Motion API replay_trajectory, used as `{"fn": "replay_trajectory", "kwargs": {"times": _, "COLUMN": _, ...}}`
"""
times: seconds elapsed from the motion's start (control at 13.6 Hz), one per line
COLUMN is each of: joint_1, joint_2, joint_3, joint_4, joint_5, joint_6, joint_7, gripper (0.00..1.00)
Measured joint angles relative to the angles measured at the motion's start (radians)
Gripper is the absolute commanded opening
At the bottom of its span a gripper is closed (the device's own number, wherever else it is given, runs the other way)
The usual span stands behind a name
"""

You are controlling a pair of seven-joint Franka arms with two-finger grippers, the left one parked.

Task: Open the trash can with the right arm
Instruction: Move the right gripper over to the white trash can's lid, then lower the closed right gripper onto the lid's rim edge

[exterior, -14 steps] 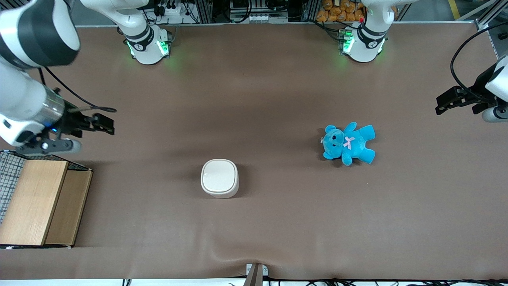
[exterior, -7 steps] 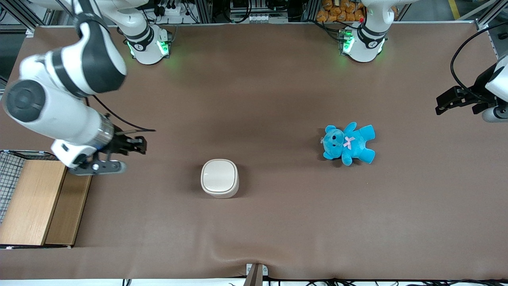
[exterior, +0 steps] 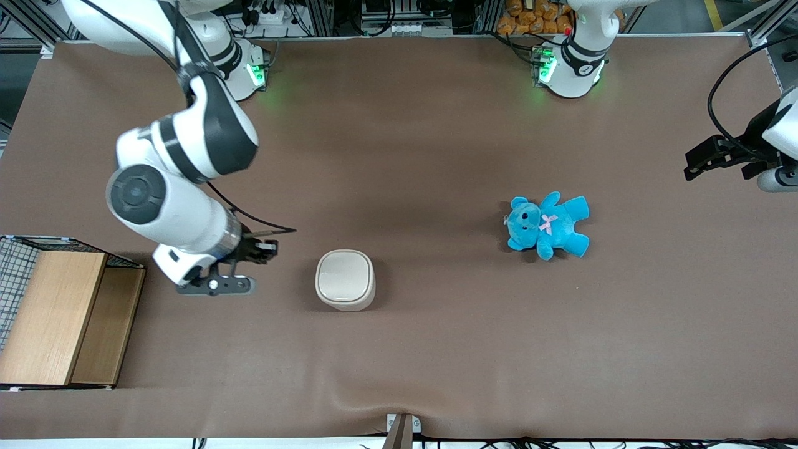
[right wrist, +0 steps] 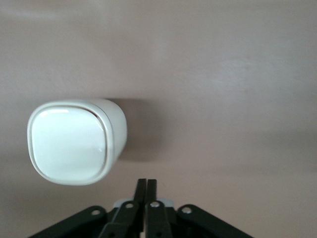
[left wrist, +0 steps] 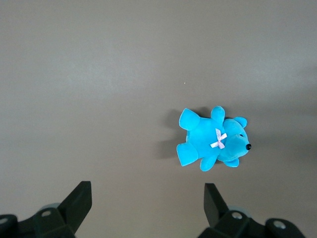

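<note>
Wooden box: a wooden box point(exterior: 59, 318) with wire mesh sits at the near edge of the counter point(exterior: 436, 349), toward the working arm's end, well apart from everything else.
Trash can: the cream-white trash can point(exterior: 345, 279) point(right wrist: 74, 142) stands upright mid-counter with its lid down flat.
Hand: the hand point(exterior: 265, 248) point(right wrist: 146, 187) hovers just beside the trash can on the working arm's side, not touching it; its two fingers are pressed together, holding nothing.
Right arm: the right arm point(exterior: 177, 187) reaches down from its base, farther from the camera, elbow bent above the counter.
Teddy: a blue teddy point(exterior: 547, 224) point(left wrist: 213, 144) lies on its back toward the parked arm's end, a little farther from the camera than the trash can and well apart from it.
In the way: only bare counter lies between hand and trash can.
Open room: brown counter runs wide around the trash can on every side.
Change: a second ago the hand hung above the wooden box; it has since swept across to the trash can. Trash can and teddy have not moved.
</note>
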Motion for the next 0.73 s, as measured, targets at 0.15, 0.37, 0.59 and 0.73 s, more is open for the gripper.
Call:
{"fn": "replay_trajectory", "kwargs": {"times": 0.15, "joint_1": 0.026, "joint_2": 0.037, "joint_3": 0.000, "joint_4": 0.002, "joint_5": 0.000, "joint_6": 0.076, "joint_7": 0.047, "gripper": 0.00}}
{"fn": "replay_trajectory", "kwargs": {"times": 0.37, "joint_1": 0.064, "joint_2": 0.101, "joint_3": 0.001, "joint_4": 0.028, "joint_5": 0.000, "joint_6": 0.156, "joint_7": 0.095, "gripper": 0.00}}
{"fn": "replay_trajectory", "kwargs": {"times": 0.59, "joint_1": 0.086, "joint_2": 0.147, "joint_3": 0.000, "joint_4": 0.053, "joint_5": 0.000, "joint_6": 0.196, "joint_7": 0.102, "gripper": 0.00}}
{"fn": "replay_trajectory", "kwargs": {"times": 0.73, "joint_1": 0.094, "joint_2": 0.163, "joint_3": 0.000, "joint_4": 0.054, "joint_5": 0.000, "joint_6": 0.209, "joint_7": 0.102, "gripper": 0.00}}
